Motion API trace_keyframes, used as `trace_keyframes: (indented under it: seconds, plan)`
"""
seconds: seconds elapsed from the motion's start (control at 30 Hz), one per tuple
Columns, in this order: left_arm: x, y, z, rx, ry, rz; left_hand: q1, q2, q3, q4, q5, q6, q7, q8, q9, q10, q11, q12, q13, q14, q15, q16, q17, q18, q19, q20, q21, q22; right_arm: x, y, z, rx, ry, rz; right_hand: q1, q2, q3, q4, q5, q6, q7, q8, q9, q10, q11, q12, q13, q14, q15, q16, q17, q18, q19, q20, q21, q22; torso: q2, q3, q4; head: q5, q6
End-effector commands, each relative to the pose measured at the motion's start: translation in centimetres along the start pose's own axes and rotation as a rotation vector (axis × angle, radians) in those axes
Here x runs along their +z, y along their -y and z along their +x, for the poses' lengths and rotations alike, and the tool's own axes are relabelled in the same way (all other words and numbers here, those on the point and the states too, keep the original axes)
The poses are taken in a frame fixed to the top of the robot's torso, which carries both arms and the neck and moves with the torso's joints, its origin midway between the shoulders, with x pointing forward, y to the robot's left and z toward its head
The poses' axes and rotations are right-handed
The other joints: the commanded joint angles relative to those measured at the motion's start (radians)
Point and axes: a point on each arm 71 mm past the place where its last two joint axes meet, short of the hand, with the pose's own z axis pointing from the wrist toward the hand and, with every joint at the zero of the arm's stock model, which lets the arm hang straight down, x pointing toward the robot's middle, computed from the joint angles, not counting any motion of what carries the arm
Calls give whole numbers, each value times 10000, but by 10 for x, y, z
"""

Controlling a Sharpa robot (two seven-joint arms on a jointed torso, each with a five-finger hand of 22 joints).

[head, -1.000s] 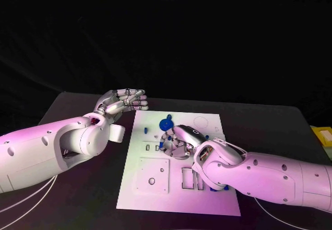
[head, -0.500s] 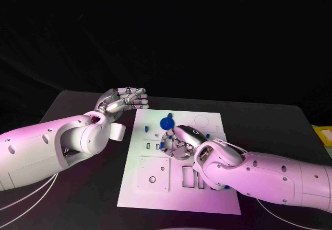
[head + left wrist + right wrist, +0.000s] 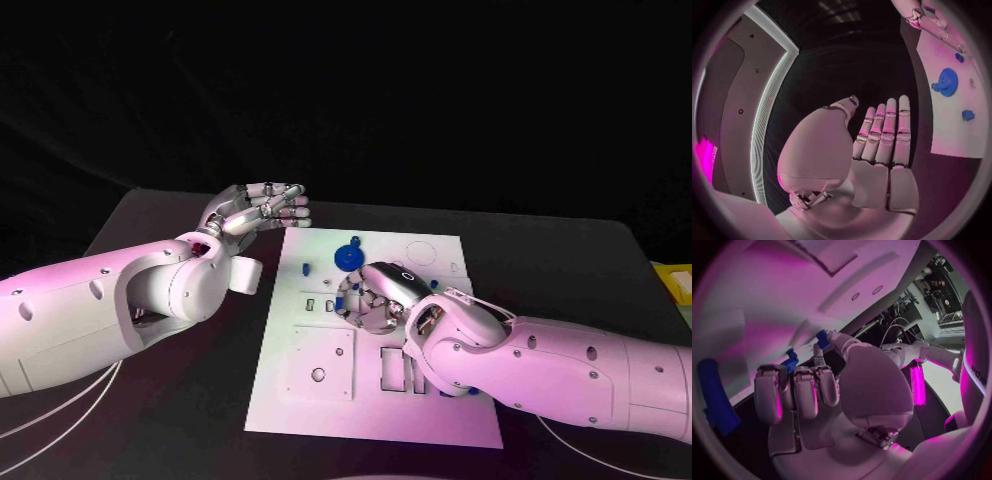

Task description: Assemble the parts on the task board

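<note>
The white task board [image 3: 310, 400] lies in the middle of the black table. My right hand [image 3: 372, 297] is down on the board's middle with its fingers curled. Its thumb and fingertips close round a small blue part [image 3: 822, 338], with more blue [image 3: 790, 362] behind the fingers. A blue gear [image 3: 346, 258] stands on the far part of the board, just beyond that hand, and appears as the same gear [image 3: 947, 81] in the left wrist view. My left hand [image 3: 260, 210] hangs above the table off the board's far left corner, fingers straight and side by side [image 3: 886, 135], holding nothing.
A small blue piece [image 3: 306, 268] sits left of the gear, and a long blue bar [image 3: 717, 400] lies on the board near my right hand. More blue parts [image 3: 441, 391] peek out under my right forearm. A yellow object [image 3: 671, 282] lies at the table's right edge.
</note>
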Motion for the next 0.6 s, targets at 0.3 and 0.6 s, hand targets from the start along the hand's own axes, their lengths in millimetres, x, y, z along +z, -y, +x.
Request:
trace_keyframes:
  seconds: [0.3, 0.6]
  plan:
    - [0, 0, 3, -122, -221, 7, -50, -29, 73, 13, -37, -28, 360, -52, -11, 47, 6, -80, 7, -45, -33, -43, 18, 122, -63, -3, -30, -20, 0, 0, 3, -205, -154, -41, 10, -169, -49, -18, -30, -243, 62, -137, -58, -43, 72, -82, 1276, 1043, 24, 15, 2551, -133, 227, -14, -95, 1787, 3, -2, 0, 18, -12]
    - [0, 0, 3, -130, -238, -18, -50, -29, 73, 13, -37, -28, 360, -52, -11, 47, 6, -80, 7, -45, -33, -43, 18, 122, -63, -3, -30, -20, 0, -2, 3, -179, -125, -129, -36, -285, -89, 3, -104, -503, 188, -320, -140, -98, 186, -127, 1228, 1038, 121, 7, 2531, -124, 201, 67, -140, 1765, 0, 1, -4, 23, -26]
